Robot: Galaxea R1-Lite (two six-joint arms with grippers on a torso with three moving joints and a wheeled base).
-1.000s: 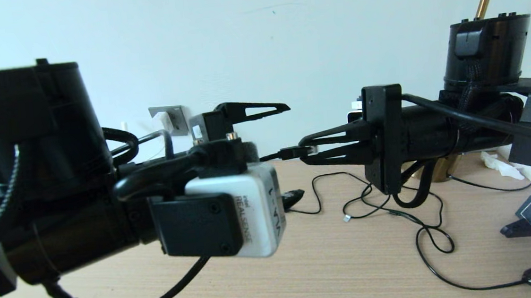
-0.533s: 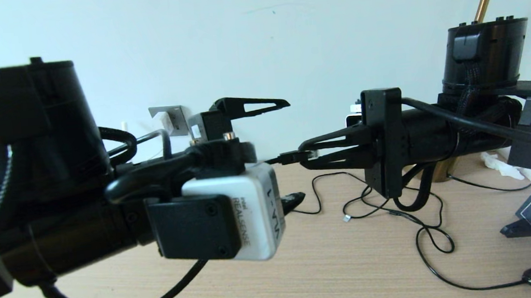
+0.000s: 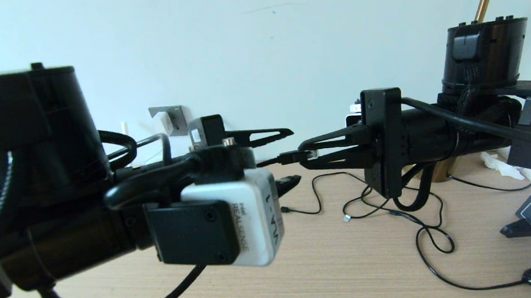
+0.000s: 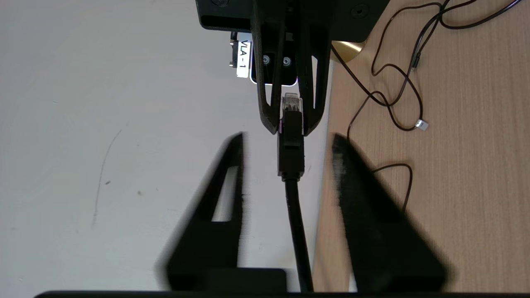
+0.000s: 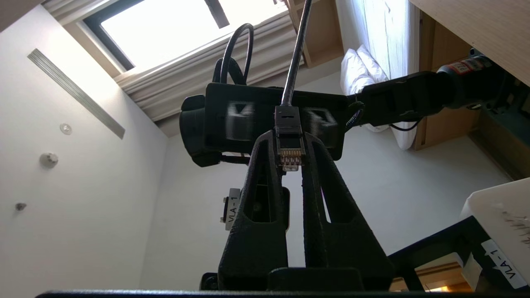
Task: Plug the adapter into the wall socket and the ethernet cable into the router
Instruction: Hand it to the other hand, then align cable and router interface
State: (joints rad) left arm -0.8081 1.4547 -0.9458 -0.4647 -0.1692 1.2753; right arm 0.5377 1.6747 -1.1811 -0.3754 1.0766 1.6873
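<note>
L gripper [image 4: 285,140] narrowed vs a sec ago, jaws not yet touching the ethernet cable [image 4: 291,153] running between them, while R gripper [image 3: 305,155] stayed clamped on its clear plug above the desk [image 3: 350,265], adapter [image 3: 167,121] in wall socket [image 3: 175,119].

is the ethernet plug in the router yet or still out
Out. The ethernet cable plug hangs in the air, pinched in the right claw; no router port touches it.
</note>
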